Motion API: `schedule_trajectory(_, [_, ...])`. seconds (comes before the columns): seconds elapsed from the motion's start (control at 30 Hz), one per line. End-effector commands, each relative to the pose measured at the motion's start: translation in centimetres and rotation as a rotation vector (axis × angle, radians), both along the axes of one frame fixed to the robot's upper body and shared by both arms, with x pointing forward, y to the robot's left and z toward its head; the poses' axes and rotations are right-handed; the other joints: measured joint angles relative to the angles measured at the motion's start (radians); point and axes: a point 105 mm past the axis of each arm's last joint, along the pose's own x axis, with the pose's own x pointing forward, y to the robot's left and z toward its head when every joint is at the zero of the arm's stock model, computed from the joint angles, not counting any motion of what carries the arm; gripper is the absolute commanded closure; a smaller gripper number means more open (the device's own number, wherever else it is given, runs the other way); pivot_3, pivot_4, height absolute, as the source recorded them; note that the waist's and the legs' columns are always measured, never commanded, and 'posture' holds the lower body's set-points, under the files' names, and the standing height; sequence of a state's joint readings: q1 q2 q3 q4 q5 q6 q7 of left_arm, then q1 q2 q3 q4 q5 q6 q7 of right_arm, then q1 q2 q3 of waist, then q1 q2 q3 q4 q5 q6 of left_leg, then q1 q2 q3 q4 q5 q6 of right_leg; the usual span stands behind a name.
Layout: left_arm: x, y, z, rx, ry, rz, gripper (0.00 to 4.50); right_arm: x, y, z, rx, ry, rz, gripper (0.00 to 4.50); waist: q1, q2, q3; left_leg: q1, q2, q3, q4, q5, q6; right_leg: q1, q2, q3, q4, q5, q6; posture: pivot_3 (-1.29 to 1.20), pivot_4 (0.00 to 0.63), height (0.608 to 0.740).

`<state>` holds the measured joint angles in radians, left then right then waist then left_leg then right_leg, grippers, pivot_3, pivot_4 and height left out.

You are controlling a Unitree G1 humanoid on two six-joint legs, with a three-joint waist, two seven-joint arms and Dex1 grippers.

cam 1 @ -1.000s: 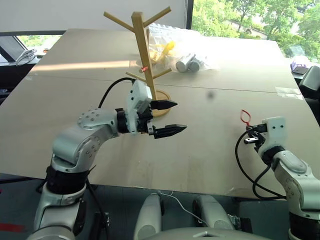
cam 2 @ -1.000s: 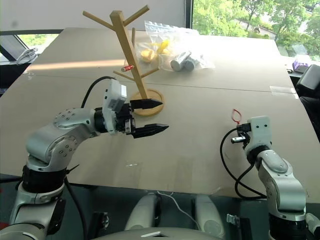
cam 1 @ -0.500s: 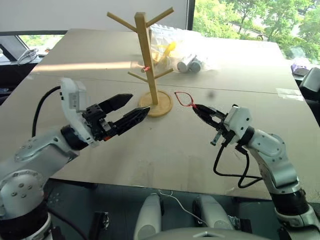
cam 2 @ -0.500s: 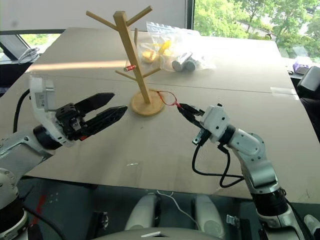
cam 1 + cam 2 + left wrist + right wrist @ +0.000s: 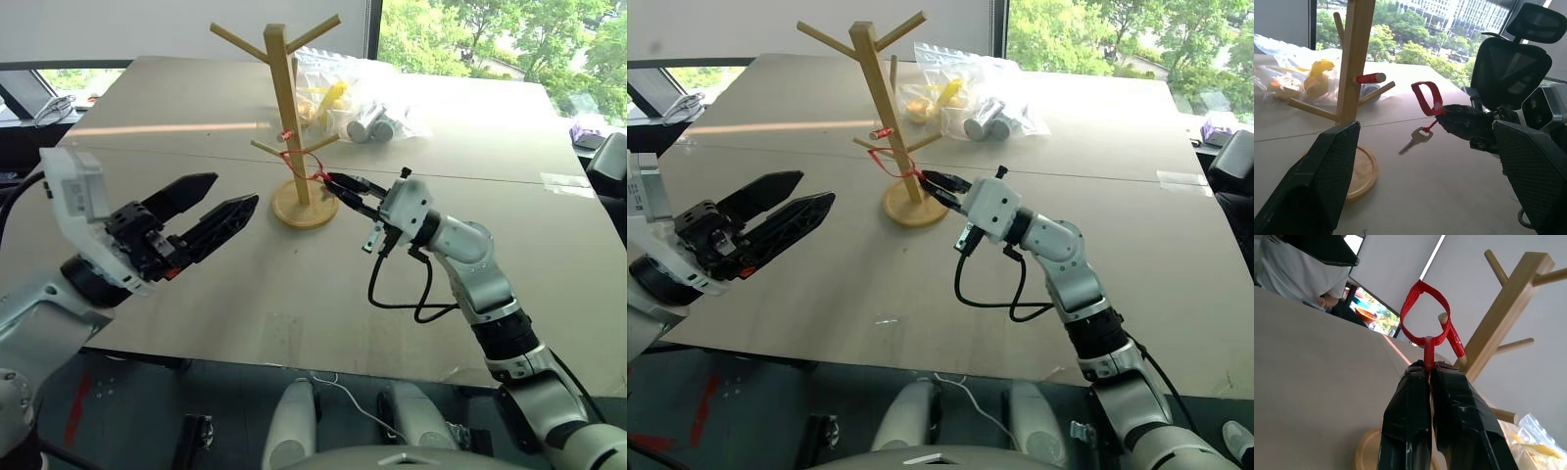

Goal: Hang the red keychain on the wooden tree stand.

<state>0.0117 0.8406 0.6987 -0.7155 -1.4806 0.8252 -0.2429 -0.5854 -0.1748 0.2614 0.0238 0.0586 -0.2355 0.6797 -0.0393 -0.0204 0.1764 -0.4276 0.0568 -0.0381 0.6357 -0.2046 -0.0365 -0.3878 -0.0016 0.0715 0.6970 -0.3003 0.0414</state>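
Thin red cord-loop keychain [image 5: 1426, 98] is pinched in the right gripper [image 5: 338, 184], just beside the pale wooden square-post tree stand [image 5: 286, 103].
Small silver key [image 5: 1415, 140] is dangled below the loop; left gripper [image 5: 217, 199], textured black fingers, is held spread and empty.

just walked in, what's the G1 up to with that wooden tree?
The right gripper is shut on the red keychain, holding its loop up beside a lower peg of the wooden tree stand; the silver key dangles below. From these views I can't tell that the loop is over a peg. The left gripper hangs open to the stand's left, holding nothing. Clear bags lie on the table behind the stand.
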Motion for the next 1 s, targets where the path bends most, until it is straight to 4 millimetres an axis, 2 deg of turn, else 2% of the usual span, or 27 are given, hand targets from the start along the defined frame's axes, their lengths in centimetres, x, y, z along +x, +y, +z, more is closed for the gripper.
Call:
schedule_trajectory(0.03, [-0.2,0.6,1.1,0.002,-0.049,0.023,0.00,0.1,1.1,2.1,0.050,-0.074,0.002,4.40,0.000,0.000,0.000,0.000,0.000,0.000,0.000,0.000,0.000,0.000,0.000,0.000,0.000,0.000,0.000,0.00,0.150,0.740])
schedule_trajectory(0.2, [-0.1,0.9,1.1,0.007,-0.056,0.028,0.00,1.4,1.8,2.9,0.063,-0.085,-0.037,4.40,0.000,0.000,0.000,0.000,0.000,0.000,0.000,0.000,0.000,0.000,0.000,0.000,0.000,0.000,0.000,0.00,0.150,0.740])
schedule_trajectory(0.53, [0.0,0.9,1.0,0.019,-0.063,0.020,0.00,3.1,1.8,2.0,0.031,0.007,-0.085,4.40,0.000,0.000,0.000,0.000,0.000,0.000,0.000,0.000,0.000,0.000,0.000,0.000,0.000,0.000,0.000,0.00,0.150,0.740])
schedule_trajectory(0.93, [0.5,1.1,0.7,0.041,-0.059,0.019,0.00,4.1,1.4,1.2,-0.022,0.095,-0.127,4.40,0.000,0.000,0.000,0.000,0.000,0.000,0.000,0.000,0.000,0.000,0.000,0.000,0.000,0.000,0.000,0.00,0.150,0.740])
schedule_trajectory(0.97, [0.6,1.2,0.6,0.055,-0.052,0.022,0.00,4.1,1.3,1.0,-0.033,0.110,-0.119,3.76,0.000,0.000,0.000,0.000,0.000,0.000,0.000,0.000,0.000,0.000,0.000,0.000,0.000,0.000,0.000,0.00,0.150,0.740])
schedule_trajectory(1.0, [0.7,1.3,0.6,0.071,-0.049,0.026,0.00,4.0,1.2,0.8,-0.043,0.126,-0.106,3.46,0.000,0.000,0.000,0.000,0.000,0.000,0.000,0.000,0.000,0.000,0.000,0.000,0.000,0.000,0.000,0.00,0.150,0.740])
